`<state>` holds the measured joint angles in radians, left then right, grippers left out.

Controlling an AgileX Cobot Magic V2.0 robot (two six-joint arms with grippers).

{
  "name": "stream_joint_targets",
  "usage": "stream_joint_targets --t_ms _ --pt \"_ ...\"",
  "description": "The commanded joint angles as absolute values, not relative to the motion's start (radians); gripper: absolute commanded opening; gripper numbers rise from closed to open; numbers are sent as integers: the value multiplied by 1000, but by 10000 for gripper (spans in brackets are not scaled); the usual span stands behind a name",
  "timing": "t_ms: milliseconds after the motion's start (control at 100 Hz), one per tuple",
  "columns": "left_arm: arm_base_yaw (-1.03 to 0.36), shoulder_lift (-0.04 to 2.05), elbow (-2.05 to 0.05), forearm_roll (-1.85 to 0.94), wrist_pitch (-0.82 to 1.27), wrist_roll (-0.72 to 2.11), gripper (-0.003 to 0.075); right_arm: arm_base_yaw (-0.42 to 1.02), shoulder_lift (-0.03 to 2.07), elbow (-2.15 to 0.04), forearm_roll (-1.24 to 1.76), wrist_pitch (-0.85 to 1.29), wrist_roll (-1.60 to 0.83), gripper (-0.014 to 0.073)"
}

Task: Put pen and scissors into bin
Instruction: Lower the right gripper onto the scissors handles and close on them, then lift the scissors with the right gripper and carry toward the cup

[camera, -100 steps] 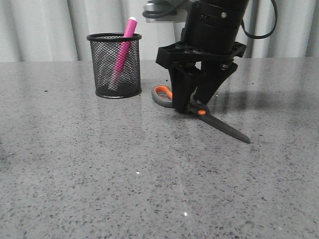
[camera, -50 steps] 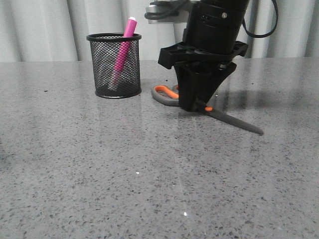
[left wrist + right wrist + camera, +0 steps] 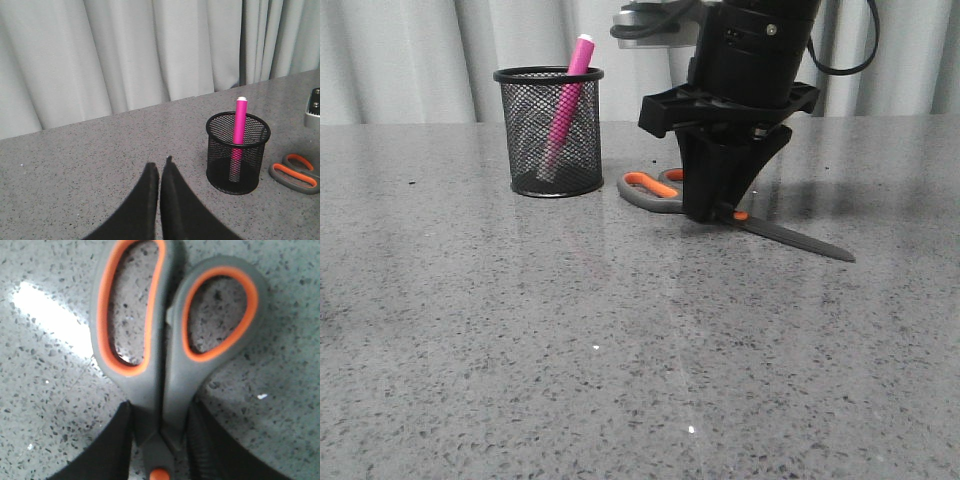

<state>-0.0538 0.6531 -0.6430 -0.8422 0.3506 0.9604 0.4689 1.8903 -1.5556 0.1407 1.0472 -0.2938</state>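
The black mesh bin [image 3: 549, 130] stands at the back left with the magenta pen [image 3: 566, 100] leaning inside it; both also show in the left wrist view, the bin [image 3: 238, 152] and the pen [image 3: 238, 131]. The scissors [image 3: 790, 235] lie to the right of the bin, orange-lined loops toward it, blades pointing right. My right gripper [image 3: 712, 212] is shut on the scissors [image 3: 167, 360] just behind the orange pivot screw, fingers [image 3: 112, 450] pressing both sides of the handles. My left gripper [image 3: 160, 167] is shut and empty, above the table left of the bin.
Grey speckled tabletop [image 3: 620, 350] all around. Pale curtains hang behind the table's back edge. The scissor loops [image 3: 295, 172] lie just right of the bin in the left wrist view.
My right gripper closed on the scissors near the pivot. The scissors swung, the blade tip moving right and farther back, the loops shifting slightly left.
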Motion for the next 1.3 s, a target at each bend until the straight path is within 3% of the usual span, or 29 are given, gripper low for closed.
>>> stream_joint_targets --t_ms 0,290,640,900,1160,1290 --pt "-53 650 -669 -872 300 954 -19 469 1868 -1563 163 1098 -294 -74" --pt "-53 650 -669 -872 300 954 -19 469 1723 -1540 182 990 -294 -70" --pt "-53 650 -669 -872 286 954 -19 469 1411 -1347 359 408 -294 -70" --pt "-53 650 -669 -872 284 954 -19 522 1466 -1347 429 96 -294 -70" --pt "-53 650 -669 -872 284 954 -19 621 1633 -1347 424 -439 -294 -74" --pt "-53 650 -669 -872 284 954 -19 649 1698 -1347 406 -568 -294 -76"
